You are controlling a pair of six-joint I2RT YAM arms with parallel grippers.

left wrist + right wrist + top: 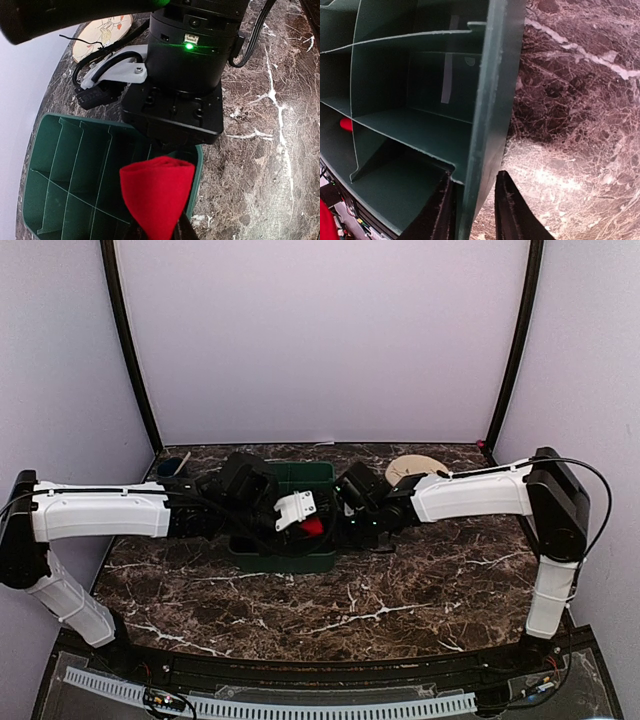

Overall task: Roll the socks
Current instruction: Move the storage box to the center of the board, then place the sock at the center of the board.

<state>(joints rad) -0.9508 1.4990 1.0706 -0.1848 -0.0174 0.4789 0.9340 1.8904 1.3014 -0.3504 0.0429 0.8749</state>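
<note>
Centre of the top view: both arms meet over the green tray (285, 562), the socks (313, 527) above it.

Lower centre, left wrist view: left gripper (159, 231) pinches the bundled socks, likely for depositing.

Bottom, right wrist view: right gripper (472, 210) spread astride the tray's wall, probably steadying it.

The left arm (100, 512) and right arm (470, 495) have smooth white boxy shells between black cylindrical joints. A thin black cable (592, 480) loops past the right elbow. The right arm's black wrist housing (185, 75) carries a small green light (189, 46) and a grey bracket (117, 67) with one screw. The right hand (472, 212) has rough-grained black fingers (509, 210).
</note>
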